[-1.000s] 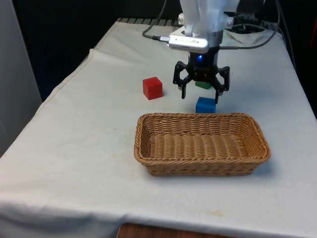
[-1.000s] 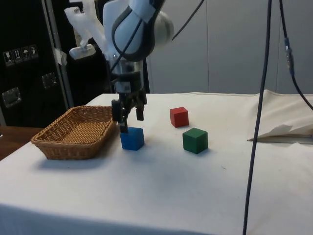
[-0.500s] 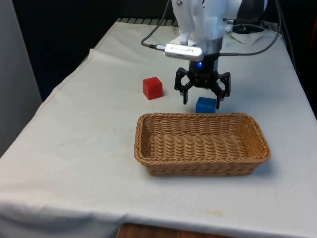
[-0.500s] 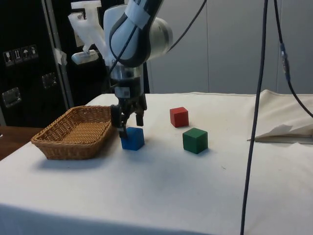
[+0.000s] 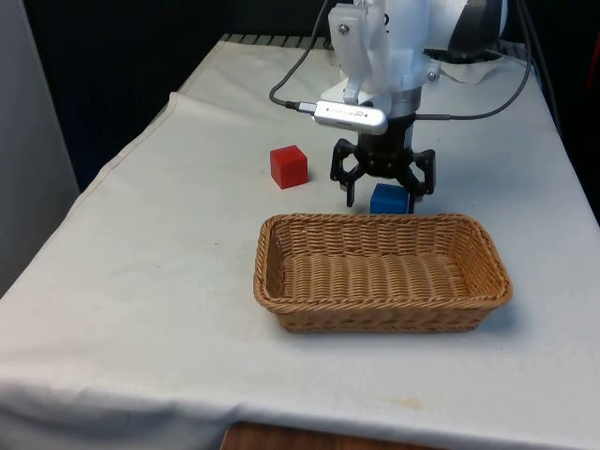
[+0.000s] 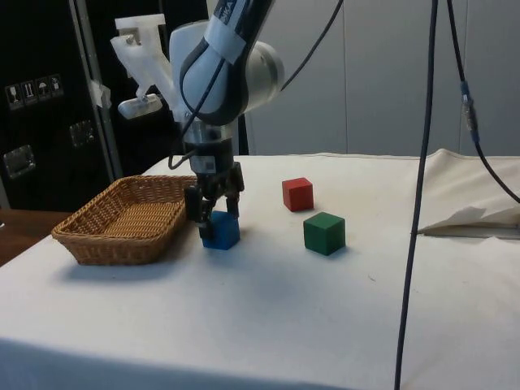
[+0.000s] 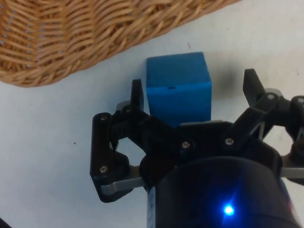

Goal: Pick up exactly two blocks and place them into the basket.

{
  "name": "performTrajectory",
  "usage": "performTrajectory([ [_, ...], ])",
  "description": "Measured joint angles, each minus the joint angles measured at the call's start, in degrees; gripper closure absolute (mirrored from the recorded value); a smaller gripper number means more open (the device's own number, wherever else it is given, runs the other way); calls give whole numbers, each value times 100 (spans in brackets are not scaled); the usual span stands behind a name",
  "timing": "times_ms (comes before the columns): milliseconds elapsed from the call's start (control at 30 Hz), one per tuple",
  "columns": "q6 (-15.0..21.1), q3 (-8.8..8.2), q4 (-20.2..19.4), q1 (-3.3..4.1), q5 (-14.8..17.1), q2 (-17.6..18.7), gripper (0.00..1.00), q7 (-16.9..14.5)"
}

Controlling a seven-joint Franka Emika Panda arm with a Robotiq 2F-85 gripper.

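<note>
Blue block (image 5: 389,198), resting on the bench (image 5: 169,272) just behind the far wall of the wicker basket (image 5: 382,272), close to that wall but apart from it. The claw (image 5: 382,190) straddles the block with its fingers spread, one on each side; in the wrist view the block (image 7: 178,88) sits off-centre between them, almost against one finger (image 7: 137,95) and well clear of the other (image 7: 251,85).

Risk, as a judgement: because of this offset, the nearer finger would reach the block first on closing and could push or turn it across the cloth before the other finger meets it, giving a skewed or corner grip that may slip during the lift. The basket rim lies close to the block, so a low carry toward the basket could catch the wicker wall.

Further out, the red block (image 5: 289,166) lies to the front view's left of the claw, well apart from it; in the side view the green block (image 6: 324,232) stands beyond the blue block (image 6: 220,230), away from the basket (image 6: 122,218). The basket holds no block, so both placements remain to be done.

Hard to make out: in the front view the arm stands before the green block's place. Whether the fingertips touch the cloth cannot be told, and the lower part of the blue block's far face is covered by the claw body in the wrist view.
</note>
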Motion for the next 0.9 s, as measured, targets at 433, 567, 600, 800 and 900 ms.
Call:
performTrajectory([
  [433, 0, 0, 0, 0, 0, -6, 98, 0],
  [567, -6, 0, 0, 0, 0, -6, 98, 0],
  [600, -6, 0, 0, 0, 0, -6, 98, 0],
  [800, -17, -6, 11, 0, -23, -57, 98, -17],
  [900, -103, -11, 6, 0, -63, -189, 98, -29],
])
